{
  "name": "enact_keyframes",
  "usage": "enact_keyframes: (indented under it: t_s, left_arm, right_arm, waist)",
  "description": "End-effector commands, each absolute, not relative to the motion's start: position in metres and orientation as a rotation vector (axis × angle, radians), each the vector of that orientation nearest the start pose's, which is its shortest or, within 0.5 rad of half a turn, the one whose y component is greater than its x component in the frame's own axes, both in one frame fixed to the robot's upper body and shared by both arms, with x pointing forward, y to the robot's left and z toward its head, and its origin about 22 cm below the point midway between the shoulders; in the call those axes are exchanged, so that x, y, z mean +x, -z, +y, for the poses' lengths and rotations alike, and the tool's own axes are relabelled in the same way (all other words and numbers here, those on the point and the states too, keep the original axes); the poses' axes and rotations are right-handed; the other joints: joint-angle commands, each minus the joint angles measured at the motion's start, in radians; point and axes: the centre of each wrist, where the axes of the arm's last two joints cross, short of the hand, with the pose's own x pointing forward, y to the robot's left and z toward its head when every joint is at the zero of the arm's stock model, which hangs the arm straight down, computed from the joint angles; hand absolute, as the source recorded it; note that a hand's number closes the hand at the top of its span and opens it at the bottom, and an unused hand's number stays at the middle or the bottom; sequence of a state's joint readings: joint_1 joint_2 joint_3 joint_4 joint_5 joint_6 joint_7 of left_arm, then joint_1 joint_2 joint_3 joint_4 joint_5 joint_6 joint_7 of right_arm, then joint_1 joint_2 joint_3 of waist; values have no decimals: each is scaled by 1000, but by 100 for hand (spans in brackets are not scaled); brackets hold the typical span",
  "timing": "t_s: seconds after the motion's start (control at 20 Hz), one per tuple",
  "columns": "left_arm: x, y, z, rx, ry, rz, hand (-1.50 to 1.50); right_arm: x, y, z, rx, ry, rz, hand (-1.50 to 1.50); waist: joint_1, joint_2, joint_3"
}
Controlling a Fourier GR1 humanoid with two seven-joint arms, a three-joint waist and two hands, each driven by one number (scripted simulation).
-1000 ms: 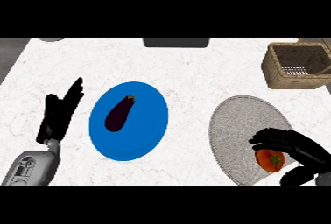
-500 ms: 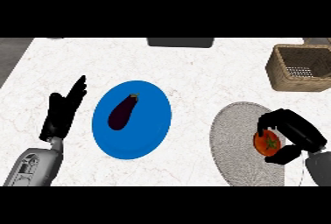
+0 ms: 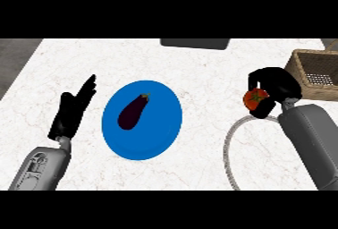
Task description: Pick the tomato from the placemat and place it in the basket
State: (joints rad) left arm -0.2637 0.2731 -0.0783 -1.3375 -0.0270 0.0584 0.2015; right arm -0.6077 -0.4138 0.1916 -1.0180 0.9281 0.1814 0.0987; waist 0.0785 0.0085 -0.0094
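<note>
Currently, the right hand [image 3: 274, 85] has fingers curled around the tomato [image 3: 255, 98], near the basket [image 3: 315, 74]; left hand [image 3: 71, 110] fingers are straight.

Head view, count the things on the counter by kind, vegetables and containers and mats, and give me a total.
Vegetables: 2, red tomato in right hand, purple eggplant
Plates: 1, round blue plate
Baskets: 1, woven wicker basket
Placemats: 1, round grey placemat
Total: 5

No bare counter shows between the right hand [image 3: 274, 85] (holding tomato [image 3: 255, 97]) and basket [image 3: 317, 74].
</note>
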Motion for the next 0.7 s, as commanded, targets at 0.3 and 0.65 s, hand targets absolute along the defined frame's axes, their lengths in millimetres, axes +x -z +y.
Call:
enact_keyframes:
  t_s: [0.3,0.65]
  left_arm:
    - [303,-19,268,264,223,-1357,0]
    - [303,-20,260,254,208,-1353,0]
  right_arm:
    - [416,-191,-112,-810,-921,-1301,150]
    - [405,-288,-99,-758,-554,-1556,150]
  waist:
    - [-61,-12,9]
    - [-70,-12,9]
